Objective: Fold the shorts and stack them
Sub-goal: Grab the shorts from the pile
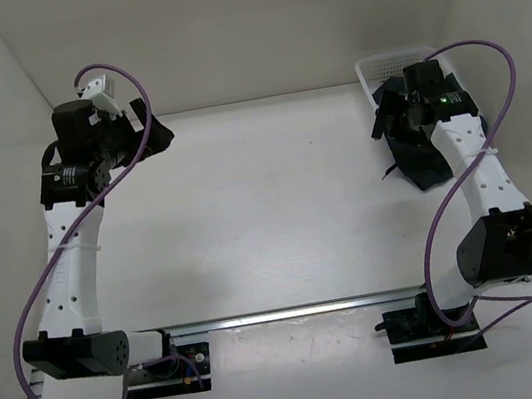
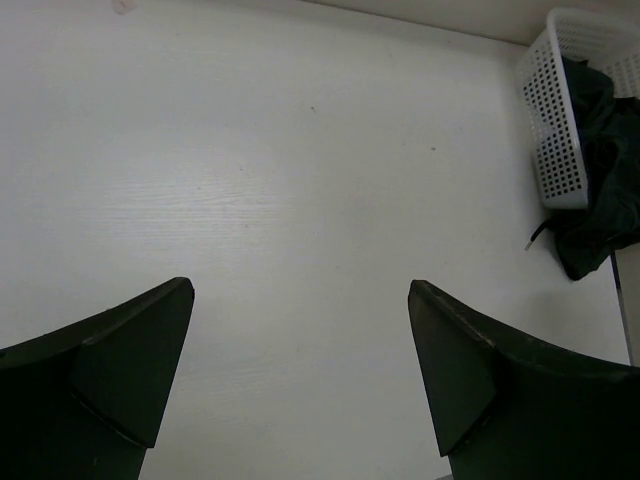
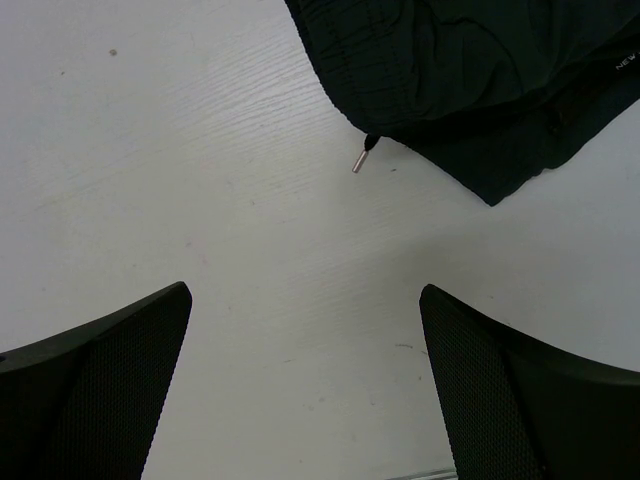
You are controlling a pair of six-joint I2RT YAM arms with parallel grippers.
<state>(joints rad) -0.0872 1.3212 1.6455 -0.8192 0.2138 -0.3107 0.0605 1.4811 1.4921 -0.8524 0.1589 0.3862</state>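
Pickup stage: left claw and right claw gape wide, empty; shorts spill from basket onto far-right worktop, just ahead of right claw, which likely must drop and pinch cloth.

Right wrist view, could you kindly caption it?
Open right gripper over the white table, dark shorts with drawstring tip ahead.

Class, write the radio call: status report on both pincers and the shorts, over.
Left pincer open, empty. Right pincer open, empty, near the shorts. Shorts crumpled, spilling from white basket onto table. Basket rim may snag them.
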